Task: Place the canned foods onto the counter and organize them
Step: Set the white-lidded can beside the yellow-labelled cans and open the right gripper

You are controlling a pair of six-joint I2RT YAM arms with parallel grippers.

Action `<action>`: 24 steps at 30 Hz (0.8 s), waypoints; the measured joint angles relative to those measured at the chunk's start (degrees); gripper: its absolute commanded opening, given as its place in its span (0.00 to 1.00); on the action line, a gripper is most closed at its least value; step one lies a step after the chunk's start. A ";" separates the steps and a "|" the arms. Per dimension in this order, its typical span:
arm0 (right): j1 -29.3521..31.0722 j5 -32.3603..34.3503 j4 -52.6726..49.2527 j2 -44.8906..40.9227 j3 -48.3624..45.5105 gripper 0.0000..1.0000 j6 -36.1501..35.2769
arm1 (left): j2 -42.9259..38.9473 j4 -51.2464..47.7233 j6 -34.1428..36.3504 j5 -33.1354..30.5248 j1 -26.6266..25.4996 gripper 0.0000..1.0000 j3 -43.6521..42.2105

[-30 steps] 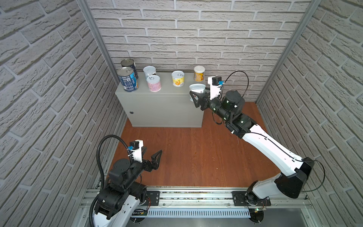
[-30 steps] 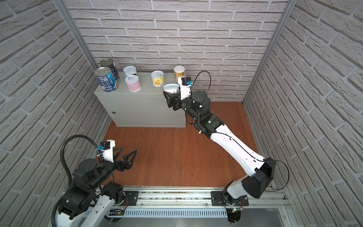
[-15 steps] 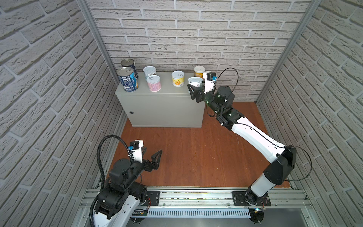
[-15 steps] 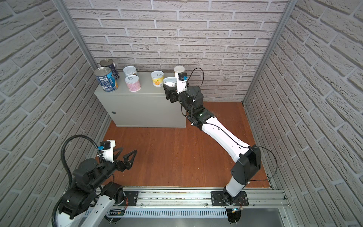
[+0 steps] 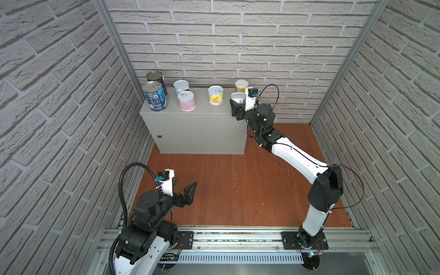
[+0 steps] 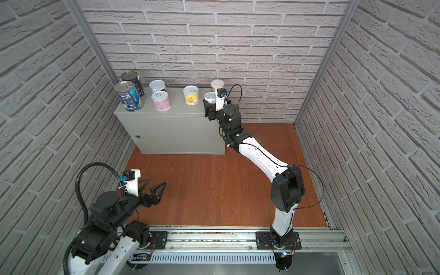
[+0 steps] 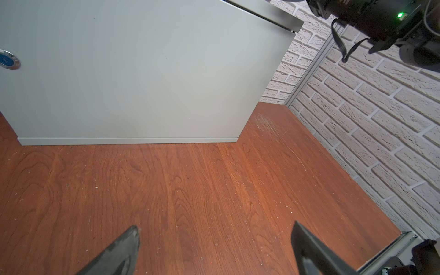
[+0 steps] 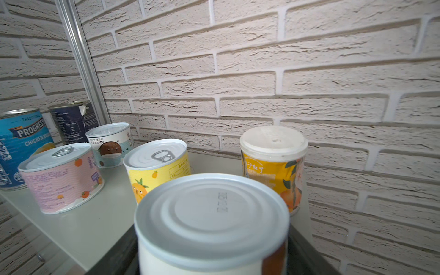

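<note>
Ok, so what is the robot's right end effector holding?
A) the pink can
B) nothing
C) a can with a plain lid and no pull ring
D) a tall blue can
C: the right end effector is closed around the plain-lidded can, whose lid has no pull ring in the right wrist view.

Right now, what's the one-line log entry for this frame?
right gripper: shut on silver-lidded can at right end of counter | left gripper: open, empty, over floor | six other cans upright on counter
</note>
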 measured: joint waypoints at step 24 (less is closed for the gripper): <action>-0.17 0.55 5.20 -0.94 -6.86 1.00 -2.43 | -1.22 0.00 0.00 -0.66 0.00 0.98 -0.26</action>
